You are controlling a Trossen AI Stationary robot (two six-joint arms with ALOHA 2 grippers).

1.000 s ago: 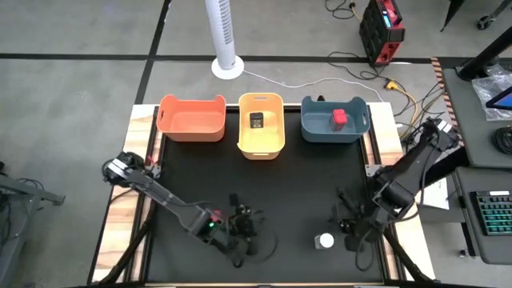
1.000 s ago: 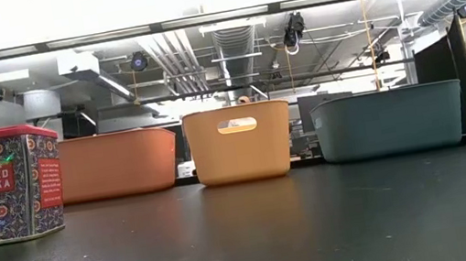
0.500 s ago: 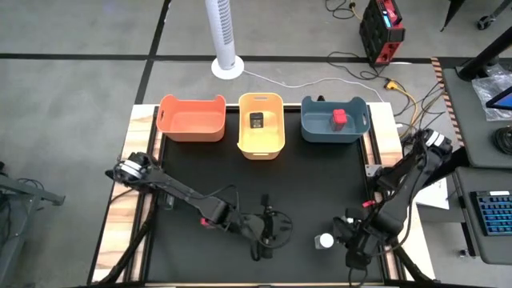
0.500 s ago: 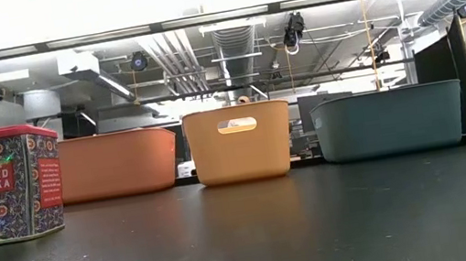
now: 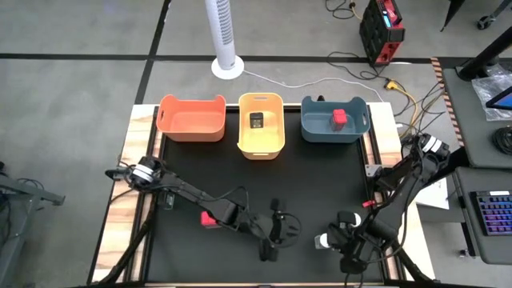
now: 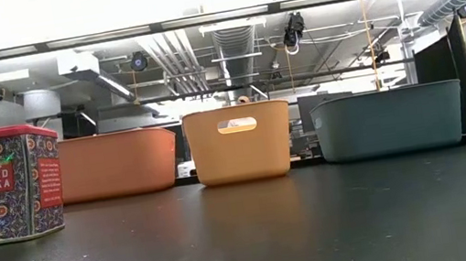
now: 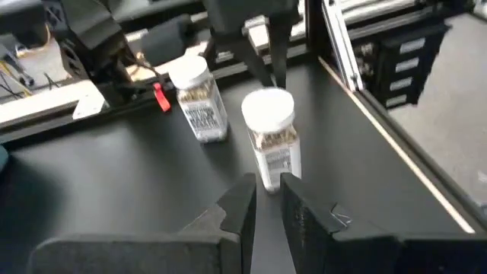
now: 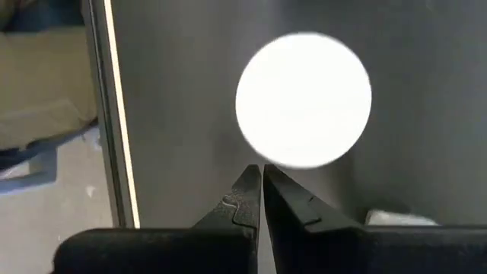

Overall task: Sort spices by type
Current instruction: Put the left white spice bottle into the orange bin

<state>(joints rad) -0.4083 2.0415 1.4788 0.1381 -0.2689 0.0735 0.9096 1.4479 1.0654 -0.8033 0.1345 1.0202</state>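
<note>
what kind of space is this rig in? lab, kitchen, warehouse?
Most likely a robotics lab or workshop, not a kitchen. The low view shows exposed ceiling ducts and pipework. The high view shows a concrete floor with cables, and a desk with a keyboard beside the table.

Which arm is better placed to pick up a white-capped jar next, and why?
Probably the right. The right gripper hangs directly over a white-capped jar, fingers nearly shut. The left gripper sits farther toward mid-table, facing both jars, fingers barely apart.

White tower fan [image 5: 222, 36] on floor beyond table; red box [image 5: 382, 30], keyboard [image 5: 493, 224] at right.
</note>
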